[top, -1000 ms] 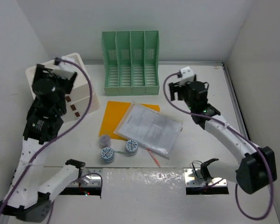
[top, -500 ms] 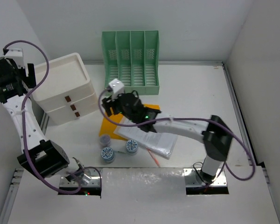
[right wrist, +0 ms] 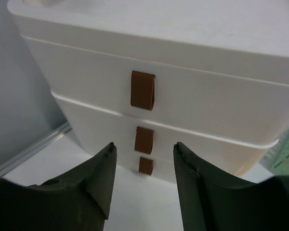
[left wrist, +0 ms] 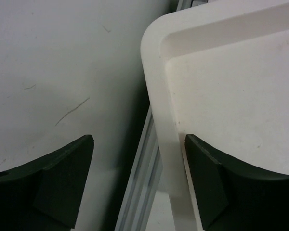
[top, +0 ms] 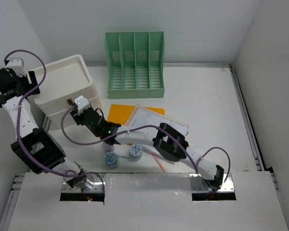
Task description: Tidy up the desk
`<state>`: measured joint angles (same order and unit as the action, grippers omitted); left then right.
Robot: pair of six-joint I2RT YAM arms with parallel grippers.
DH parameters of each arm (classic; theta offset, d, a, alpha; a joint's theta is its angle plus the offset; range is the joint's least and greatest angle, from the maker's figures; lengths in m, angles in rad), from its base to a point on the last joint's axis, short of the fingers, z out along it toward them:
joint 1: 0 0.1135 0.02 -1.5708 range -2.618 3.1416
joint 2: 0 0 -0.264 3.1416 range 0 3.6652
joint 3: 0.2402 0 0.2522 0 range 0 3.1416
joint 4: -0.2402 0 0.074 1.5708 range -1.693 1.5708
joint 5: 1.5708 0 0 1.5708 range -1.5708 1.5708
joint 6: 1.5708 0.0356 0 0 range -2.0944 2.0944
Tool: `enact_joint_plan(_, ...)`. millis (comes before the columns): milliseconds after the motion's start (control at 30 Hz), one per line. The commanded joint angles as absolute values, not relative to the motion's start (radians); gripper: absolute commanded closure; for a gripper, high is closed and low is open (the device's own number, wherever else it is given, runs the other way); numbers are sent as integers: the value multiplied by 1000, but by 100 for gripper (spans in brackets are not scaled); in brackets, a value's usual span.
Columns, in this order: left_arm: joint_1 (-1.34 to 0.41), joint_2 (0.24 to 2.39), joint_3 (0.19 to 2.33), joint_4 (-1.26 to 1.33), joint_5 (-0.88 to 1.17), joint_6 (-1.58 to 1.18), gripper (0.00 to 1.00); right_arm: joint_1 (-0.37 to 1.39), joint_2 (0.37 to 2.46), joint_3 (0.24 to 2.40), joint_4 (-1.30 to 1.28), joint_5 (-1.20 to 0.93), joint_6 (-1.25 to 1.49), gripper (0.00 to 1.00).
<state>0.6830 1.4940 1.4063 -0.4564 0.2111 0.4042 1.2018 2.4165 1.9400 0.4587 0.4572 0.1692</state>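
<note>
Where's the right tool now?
Top view, left of centre: the right tool sits at the front of the white drawer box, its brown pull tabs just ahead.

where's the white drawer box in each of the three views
Top external: the white drawer box stands at the left, seen from above.
Left wrist: only its top corner shows, filling the upper right.
Right wrist: its front fills the middle, with the brown pull tabs stacked down the centre.
Shared landmark: the box's rounded top rim.
</note>
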Motion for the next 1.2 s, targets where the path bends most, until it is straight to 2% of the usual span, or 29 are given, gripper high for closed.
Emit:
enact_joint_plan(0,707,1497,1348,-439,319,382,27,1233,2463,2022,702,601,51,52)
enact_joint_plan(33,707,1503,1333,-440,366,373,30,1247,2479,2038,722,627,8,52)
enact_joint_plan(67,709,1508,1328,-443,389,368,42,1249,2494,2077,730,630,8,53)
enact_joint_plan(133,707,1512,1309,-460,437,353,58,1250,2525,2106,732,638,9,54)
enact_joint_plan(167,709,1513,1298,-463,468,338,69,1250,2533,2121,732,652,9,55)
enact_joint_plan(333,707,1474,1233,-474,602,314,82,1249,2525,2092,784,724,8,59)
enact_joint_plan(367,707,1470,1232,-485,617,314,89,1249,2519,2070,788,745,8,59)
enact_joint_plan(467,706,1431,1189,-477,635,290,100,1243,2468,1975,842,765,26,59)
enact_joint_plan(633,706,1350,1121,-491,678,255,100,1198,2375,1870,759,675,190,59)
enact_joint_plan(833,709,1289,1078,-495,696,120,100,1193,2238,1678,796,592,183,58)
enact_joint_plan(1033,712,1261,1095,-583,715,64,100,1102,2194,1706,617,409,323,56)
enact_joint_plan(1167,721,1204,1071,-581,648,9,100,1045,2224,1770,523,304,376,56)
